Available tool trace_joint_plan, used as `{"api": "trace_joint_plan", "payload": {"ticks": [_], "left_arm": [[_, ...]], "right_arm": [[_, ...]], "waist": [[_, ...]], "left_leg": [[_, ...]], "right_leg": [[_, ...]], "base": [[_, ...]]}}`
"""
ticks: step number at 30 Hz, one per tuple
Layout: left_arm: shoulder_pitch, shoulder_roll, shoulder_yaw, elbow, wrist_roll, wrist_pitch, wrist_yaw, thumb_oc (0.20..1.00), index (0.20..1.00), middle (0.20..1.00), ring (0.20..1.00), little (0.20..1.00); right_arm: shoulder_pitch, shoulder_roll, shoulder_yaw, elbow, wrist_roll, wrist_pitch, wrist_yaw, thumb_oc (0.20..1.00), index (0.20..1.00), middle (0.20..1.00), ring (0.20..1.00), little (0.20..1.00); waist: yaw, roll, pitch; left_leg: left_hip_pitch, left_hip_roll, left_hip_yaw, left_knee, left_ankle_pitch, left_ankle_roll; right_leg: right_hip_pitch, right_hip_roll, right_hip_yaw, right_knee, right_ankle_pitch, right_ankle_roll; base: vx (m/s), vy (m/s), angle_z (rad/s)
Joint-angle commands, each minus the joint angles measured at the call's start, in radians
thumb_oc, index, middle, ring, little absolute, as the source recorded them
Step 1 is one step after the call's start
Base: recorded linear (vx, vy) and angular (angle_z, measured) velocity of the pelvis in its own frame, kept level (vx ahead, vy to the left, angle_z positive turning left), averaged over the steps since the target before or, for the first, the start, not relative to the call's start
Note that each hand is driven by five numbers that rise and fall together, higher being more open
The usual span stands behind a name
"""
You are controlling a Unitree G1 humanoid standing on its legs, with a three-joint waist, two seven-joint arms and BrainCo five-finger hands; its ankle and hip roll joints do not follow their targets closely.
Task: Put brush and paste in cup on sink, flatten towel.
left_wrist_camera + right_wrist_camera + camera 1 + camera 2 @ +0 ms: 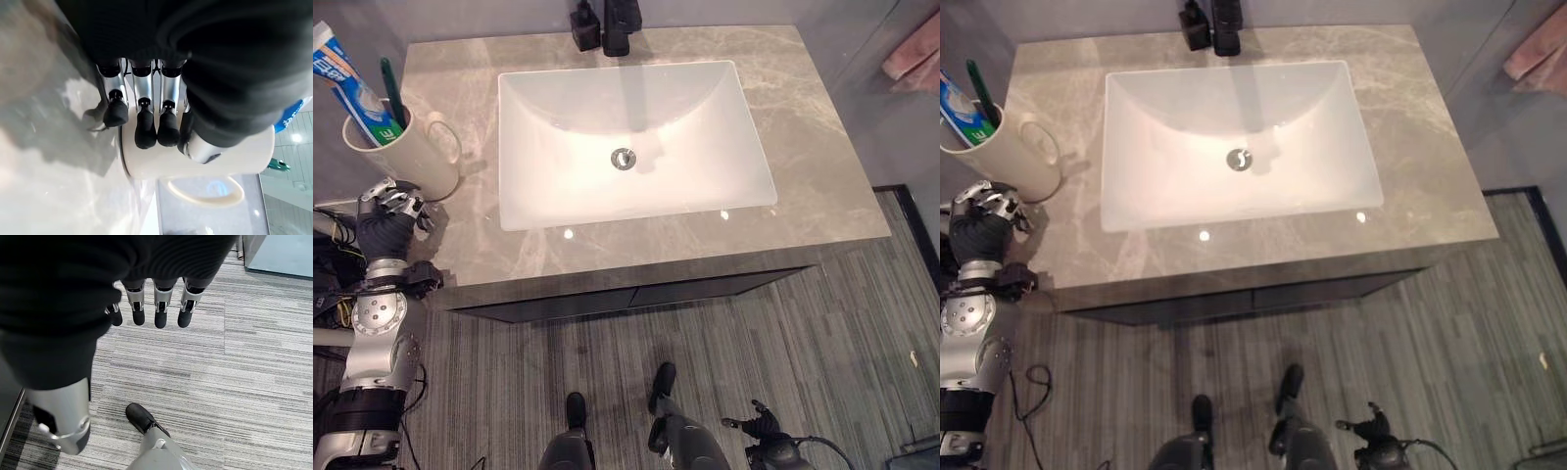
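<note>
Both the toothbrush [391, 90] and the toothpaste [350, 78] already stand in the cup [406, 157], at the upper left of the left eye view, on the left end of the surface [822, 186] beside the sink [636, 147]. That half of the task looks finished.

A pink towel [913, 54] hangs at the upper right edge of the frame, well apart from the surface; flattening it appears not yet done.

The left robot hand [391, 211] sits just below the cup, fingers [145, 132] nearly closed, holding nothing; whether the tips touch the cup wall cannot be told. The right robot hand [156, 308] hangs over the floor [254, 382], fingers loose, empty.

Materials: the cup is a cream glazed mug with a loop handle. The toothpaste is a soft blue-and-white tube, and the brush handle is thin and green. The surface is grey veined stone, polished; the sink a white rectangular basin with a metal drain [624, 158]. A black faucet [619, 24] stands behind it. The floor is striped grey carpet.
</note>
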Motion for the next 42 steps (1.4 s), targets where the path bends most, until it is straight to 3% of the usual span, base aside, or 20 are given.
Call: {"api": "trace_joint_plan", "payload": {"ticks": [1, 19, 24, 42], "left_arm": [[-0.091, 0.081, -0.044, 0.059, -0.023, -0.048, 0.032, 0.2, 0.2, 0.2, 0.2, 0.2], [-0.397, 0.177, -0.18, 0.269, 0.023, -0.046, 0.111, 0.2, 0.2, 0.2, 0.2, 0.2], [-0.524, 0.192, -0.244, 0.361, -0.07, -0.046, 0.104, 0.2, 0.2, 0.2, 0.2, 0.2], [-0.775, 0.261, -0.37, 0.582, -0.136, -0.025, 0.1, 0.2, 0.2, 0.2, 0.2, 0.2]], "right_arm": [[-0.028, 0.001, 0.023, -0.014, 0.027, 0.009, -0.008, 1.0, 1.0, 1.0, 1.0, 1.0], [-0.04, -0.007, 0.057, -0.046, 0.05, -0.005, -0.017, 1.0, 1.0, 1.0, 1.0, 1.0], [-0.048, -0.014, 0.069, -0.05, 0.056, 0.0, -0.018, 1.0, 1.0, 1.0, 1.0, 1.0], [-0.057, -0.021, 0.088, -0.07, 0.09, -0.01, -0.015, 1.0, 1.0, 1.0, 1.0, 1.0]], "waist": [[-0.015, 0.002, -0.001], [-0.045, -0.018, 0.029], [-0.056, -0.011, 0.036], [-0.073, -0.008, 0.039]], "left_leg": [[-0.09, 0.015, -0.08, -0.082, 0.163, -0.003], [-0.118, 0.017, -0.077, -0.082, 0.167, -0.004], [-0.127, 0.013, -0.069, -0.082, 0.165, -0.003], [-0.146, 0.01, -0.071, -0.082, 0.163, 0.001]], "right_leg": [[0.118, -0.135, 0.049, 0.086, -0.031, 0.166], [0.091, -0.131, 0.058, 0.072, -0.006, 0.174], [0.079, -0.135, 0.066, 0.066, 0.011, 0.181], [0.069, -0.131, 0.072, 0.044, 0.035, 0.187]], "base": [[0.0, 0.0, 0.0], [0.0, 0.001, 0.0], [0.0, 0.0, 0.0], [0.01, 0.003, -0.02]]}}
